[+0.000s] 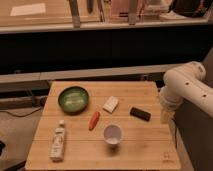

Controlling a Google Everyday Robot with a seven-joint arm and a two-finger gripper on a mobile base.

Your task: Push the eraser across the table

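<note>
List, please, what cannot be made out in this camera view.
Bottle label: print too small to read.
Arm: cut off by the picture's right edge.
Hand, at the right edge of the table, right of the eraser: exactly how high it hangs above the wood cannot be told.

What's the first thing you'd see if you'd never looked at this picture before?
The big white robot arm on the right catches the eye first. Its gripper hangs at the right edge of the wooden table, near the black eraser but not touching it. After that, the green bowl stands out at the table's back left.
</note>
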